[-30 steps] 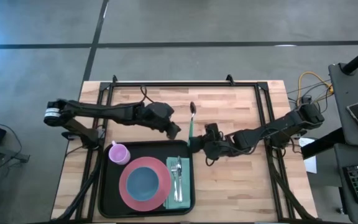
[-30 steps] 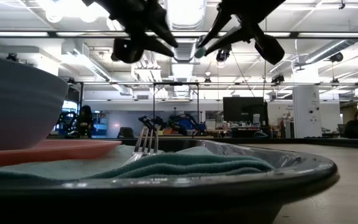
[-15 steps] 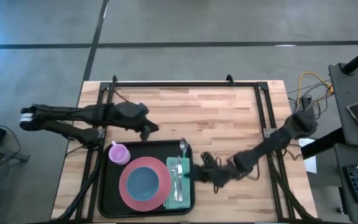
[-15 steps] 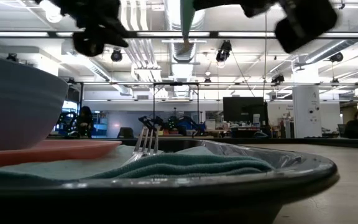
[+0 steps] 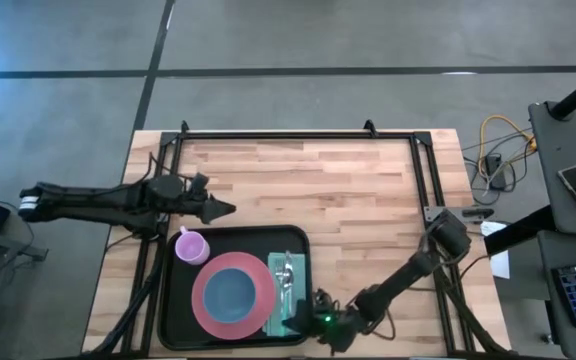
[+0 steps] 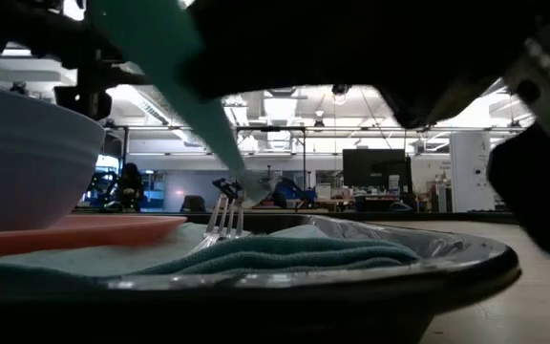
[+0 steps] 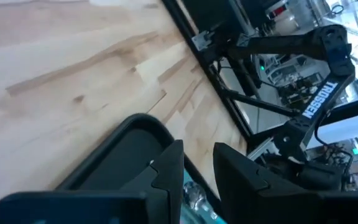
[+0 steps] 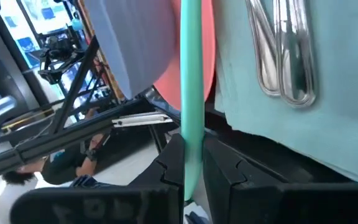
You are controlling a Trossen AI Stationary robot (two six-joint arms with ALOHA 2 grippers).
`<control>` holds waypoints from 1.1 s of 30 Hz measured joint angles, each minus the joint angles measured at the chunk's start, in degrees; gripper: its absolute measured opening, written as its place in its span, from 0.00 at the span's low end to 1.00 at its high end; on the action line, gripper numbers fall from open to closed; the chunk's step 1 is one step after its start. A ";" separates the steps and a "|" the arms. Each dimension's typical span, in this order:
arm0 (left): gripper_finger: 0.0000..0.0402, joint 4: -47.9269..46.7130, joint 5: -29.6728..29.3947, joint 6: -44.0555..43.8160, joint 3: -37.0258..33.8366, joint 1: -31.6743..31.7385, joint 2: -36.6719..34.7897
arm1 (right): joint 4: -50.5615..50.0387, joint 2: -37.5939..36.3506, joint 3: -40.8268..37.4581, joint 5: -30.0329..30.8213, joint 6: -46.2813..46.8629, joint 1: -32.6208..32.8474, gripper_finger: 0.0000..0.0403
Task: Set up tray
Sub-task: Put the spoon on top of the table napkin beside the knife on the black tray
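Note:
The black tray (image 5: 173,300) lies at the table's near left. It carries a pink plate (image 5: 258,310) with a blue bowl (image 5: 231,292), a purple cup (image 5: 190,246) and a teal napkin (image 5: 293,318) with a fork (image 8: 284,56) on it. My right gripper (image 5: 315,320) is at the tray's near right corner, shut on a teal-handled spoon (image 8: 191,74) that reaches out over the napkin. My left gripper (image 5: 223,208) hovers just beyond the tray's far edge, narrowly open and holding nothing. The spoon's bowl shows over the napkin. My right gripper pinches the spoon's teal handle (image 8: 191,134) near its free end between its two fingers (image 8: 174,163). The fingers come low from the table's near right, and the handle runs across them. In the low view the handle (image 6: 189,86) slopes down toward the napkin.
The black frame rails (image 5: 298,135) run along the table's far edge and down both sides. Bare wood (image 5: 368,210) spreads to the right of the tray and beyond it. Cables (image 5: 493,150) lie off the far right corner.
My right gripper has carried the spoon from the table's middle toward the near edge and down to the tray's near right corner, so the spoon now reaches over the napkin. My left gripper has drawn back toward the left edge.

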 joint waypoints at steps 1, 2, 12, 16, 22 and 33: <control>0.17 0.01 -0.03 -0.27 -0.54 0.02 -0.07 | -0.94 0.39 0.59 0.16 0.10 -0.02 0.06; 0.17 0.59 -0.06 -0.31 -0.74 0.02 -0.08 | -2.30 0.76 1.28 0.21 -0.05 -0.04 0.06; 0.17 1.67 -0.31 0.16 0.22 0.02 3.04 | -23.98 -3.17 4.75 -2.65 1.58 0.62 0.06; 0.17 1.66 -0.30 2.05 1.30 0.04 5.23 | -22.77 -4.89 2.00 -3.59 0.27 0.87 0.06; 0.17 1.54 -0.28 2.43 2.94 0.04 8.30 | -17.84 -5.35 -3.60 -5.11 -0.42 0.65 0.06; 0.17 1.63 -0.08 2.72 3.43 0.02 9.18 | -13.21 -5.35 -6.29 -6.33 -9.67 -2.36 0.06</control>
